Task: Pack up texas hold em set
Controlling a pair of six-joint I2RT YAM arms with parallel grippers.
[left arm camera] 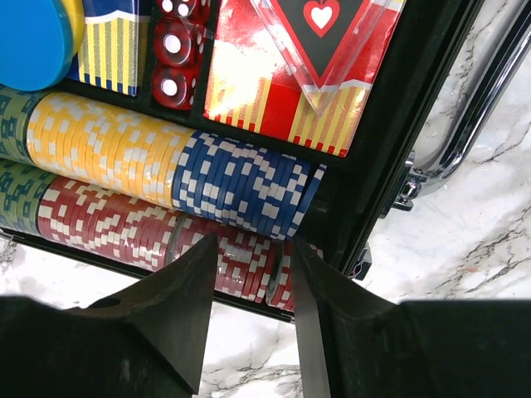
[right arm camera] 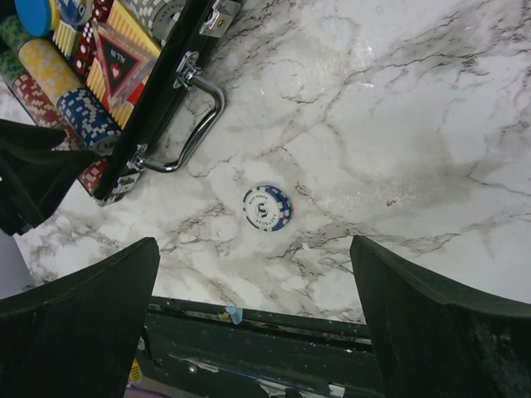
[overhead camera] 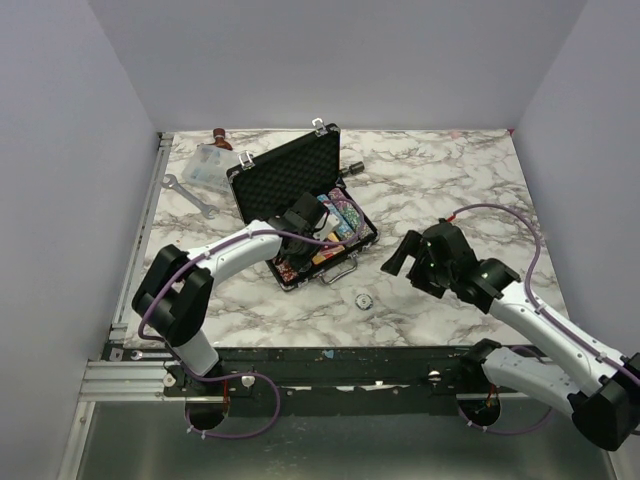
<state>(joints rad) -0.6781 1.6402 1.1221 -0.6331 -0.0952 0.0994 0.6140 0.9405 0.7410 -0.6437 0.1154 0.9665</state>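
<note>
The black briefcase (overhead camera: 285, 175) lies open at the table's middle left with its foam lid raised. Its base holds yellow (left arm camera: 108, 153), blue (left arm camera: 241, 186) and red (left arm camera: 116, 224) chip rows, a blue disc (left arm camera: 33, 37), red dice (left arm camera: 174, 50) and a red-yellow card box (left arm camera: 282, 91). My left gripper (overhead camera: 305, 215) hovers over the near end of the chip rows, open and empty (left arm camera: 253, 245). A loose blue-and-white chip (overhead camera: 362, 299) lies on the table in front of the case, also in the right wrist view (right arm camera: 266, 207). My right gripper (overhead camera: 405, 255) is wide open, above and right of it (right arm camera: 253, 245).
A clear plastic box (overhead camera: 205, 165) and a silver wrench (overhead camera: 190, 193) lie at the back left. A small dark object (overhead camera: 352, 166) sits behind the case. The case's silver handle (right arm camera: 199, 124) faces the table's front edge (right arm camera: 274, 323).
</note>
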